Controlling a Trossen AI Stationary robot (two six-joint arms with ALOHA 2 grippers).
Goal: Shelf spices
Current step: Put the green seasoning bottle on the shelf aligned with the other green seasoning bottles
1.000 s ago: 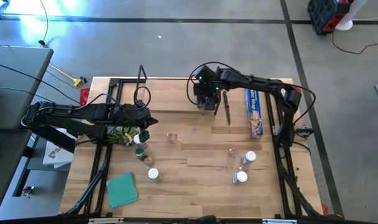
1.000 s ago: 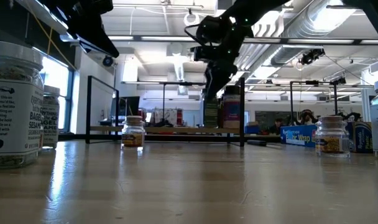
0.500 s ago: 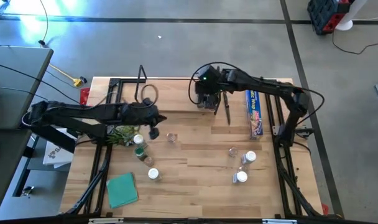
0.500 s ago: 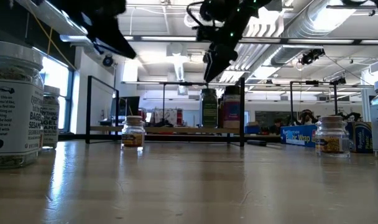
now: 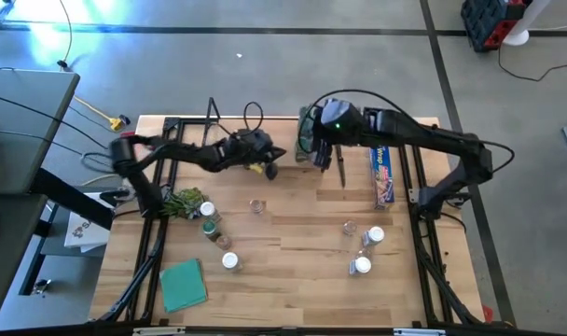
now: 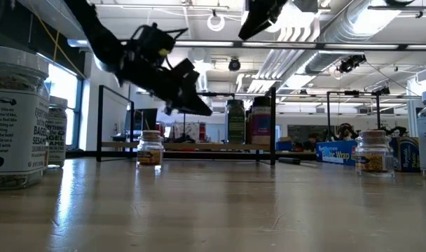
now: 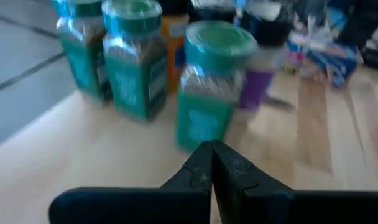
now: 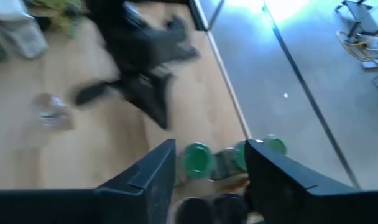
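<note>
Fingers of the left gripper [image 7: 212,163] are pressed together with nothing between them; in the high view this gripper [image 5: 268,168] sits at upper centre of the frame, over the light-wood shelf [image 5: 246,142]. Just ahead of its tips in the left wrist view stands a green-lidded spice jar [image 7: 211,87], with two more green-lidded jars [image 7: 132,59] in a row toward the upper left.

Right of it in the high view, the right gripper [image 5: 309,140] hangs over the same group of jars. Its wrist view shows the two dark fingers [image 8: 153,176] parted and holding nothing, with round green lids [image 8: 196,158] visible below the gap.

Lower in the high view, loose spice jars lie on the tabletop [image 5: 293,280]: a clear one [image 5: 257,205] at centre, three beside the green leafy bunch [image 5: 181,200] at left, and white-lidded ones [image 5: 374,236] at lower right. A blue wrap box [image 5: 382,168] lies at right, a green pad [image 5: 183,284] at lower left.
</note>
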